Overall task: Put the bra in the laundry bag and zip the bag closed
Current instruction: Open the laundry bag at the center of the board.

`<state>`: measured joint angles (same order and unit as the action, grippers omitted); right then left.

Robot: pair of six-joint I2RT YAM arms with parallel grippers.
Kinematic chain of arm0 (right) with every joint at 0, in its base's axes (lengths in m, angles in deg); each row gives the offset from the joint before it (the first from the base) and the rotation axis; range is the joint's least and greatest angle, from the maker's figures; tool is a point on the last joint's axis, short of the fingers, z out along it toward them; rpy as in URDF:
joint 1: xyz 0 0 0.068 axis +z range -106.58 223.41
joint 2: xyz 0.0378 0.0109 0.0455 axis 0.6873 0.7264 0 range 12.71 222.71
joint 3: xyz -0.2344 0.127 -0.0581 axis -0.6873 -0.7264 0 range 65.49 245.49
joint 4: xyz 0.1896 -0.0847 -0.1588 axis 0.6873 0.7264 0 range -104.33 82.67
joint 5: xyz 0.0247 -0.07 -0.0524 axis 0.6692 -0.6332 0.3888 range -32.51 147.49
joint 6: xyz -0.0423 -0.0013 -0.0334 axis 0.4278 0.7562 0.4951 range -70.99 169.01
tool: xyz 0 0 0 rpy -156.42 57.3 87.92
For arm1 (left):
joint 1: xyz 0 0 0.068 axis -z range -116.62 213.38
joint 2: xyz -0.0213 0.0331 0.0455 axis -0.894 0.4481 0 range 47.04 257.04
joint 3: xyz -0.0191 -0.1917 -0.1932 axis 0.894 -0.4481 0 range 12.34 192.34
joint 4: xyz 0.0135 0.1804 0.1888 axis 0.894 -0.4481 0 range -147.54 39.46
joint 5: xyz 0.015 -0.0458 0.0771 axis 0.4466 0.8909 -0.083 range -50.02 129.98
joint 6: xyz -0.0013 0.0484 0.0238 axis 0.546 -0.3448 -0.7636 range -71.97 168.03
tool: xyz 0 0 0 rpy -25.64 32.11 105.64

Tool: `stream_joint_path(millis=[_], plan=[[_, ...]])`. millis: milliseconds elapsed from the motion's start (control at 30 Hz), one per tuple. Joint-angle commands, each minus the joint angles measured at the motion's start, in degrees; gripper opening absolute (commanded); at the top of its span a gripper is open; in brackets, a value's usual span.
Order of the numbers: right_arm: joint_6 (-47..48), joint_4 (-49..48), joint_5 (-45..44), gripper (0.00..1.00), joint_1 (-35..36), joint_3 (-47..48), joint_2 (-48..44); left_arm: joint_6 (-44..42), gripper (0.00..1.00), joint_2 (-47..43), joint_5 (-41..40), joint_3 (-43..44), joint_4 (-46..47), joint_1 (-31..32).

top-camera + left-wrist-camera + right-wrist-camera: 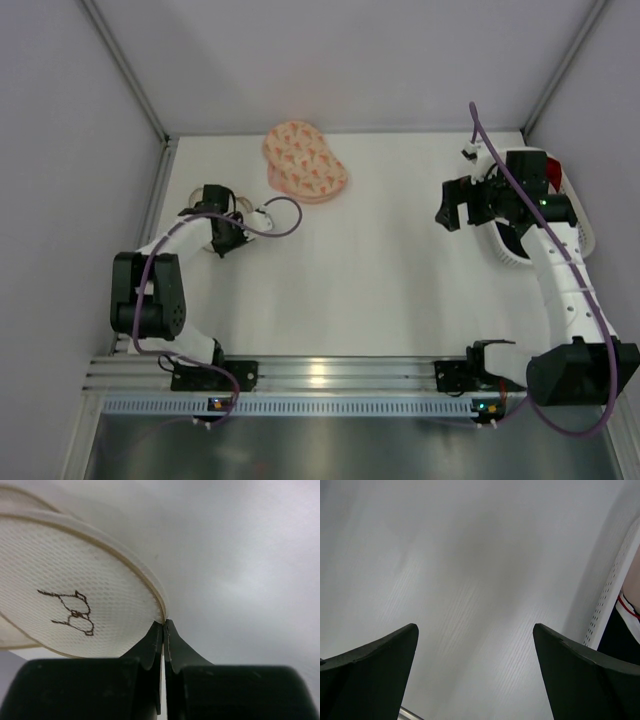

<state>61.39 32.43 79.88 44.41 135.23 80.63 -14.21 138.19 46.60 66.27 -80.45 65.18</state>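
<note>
Left pincer closed, tips at rim of round white mesh laundry bag; can't tell if fabric or zip pull is caught. Right pincer wide open, empty, over bare tabletop. Pink patterned padded bra lies at far side, apart from bag, not yet inside. Step, est.: dragging bag. Next: confirm grip, finish dragging bag w/ left, then let go.

Left gripper pinched closed; right gripper (arm outstretched) spread wide.

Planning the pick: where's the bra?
Top view: the bra lies on the table at the back, left of centre, just beyond and right of the left gripper. Neither wrist view shows it.
</note>
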Motion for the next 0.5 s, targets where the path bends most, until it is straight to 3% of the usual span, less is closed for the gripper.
stream_joint_path(millis=[0,167,367,467], plan=[[0.10,-0.44,1.86,0.99,-0.38,-0.21,-0.42,6.40,0.00,-8.16,2.35,2.04,-9.43,7.93],[-0.08,-0.09,3.71,0.99,-0.38,-0.13,0.37,26.26,0.00,-9.42,3.49,8.63,-17.80,19.61],[1.76,2.10,6.26,0.99,-2.31,0.58,1.25,48.33,0.00,-0.65,20.86,26.47,-29.49,22.98],[2.56,3.50,7.31,0.99,-2.31,1.02,1.95,56.51,0.00,1.30,29.84,32.79,-29.85,23.51]])
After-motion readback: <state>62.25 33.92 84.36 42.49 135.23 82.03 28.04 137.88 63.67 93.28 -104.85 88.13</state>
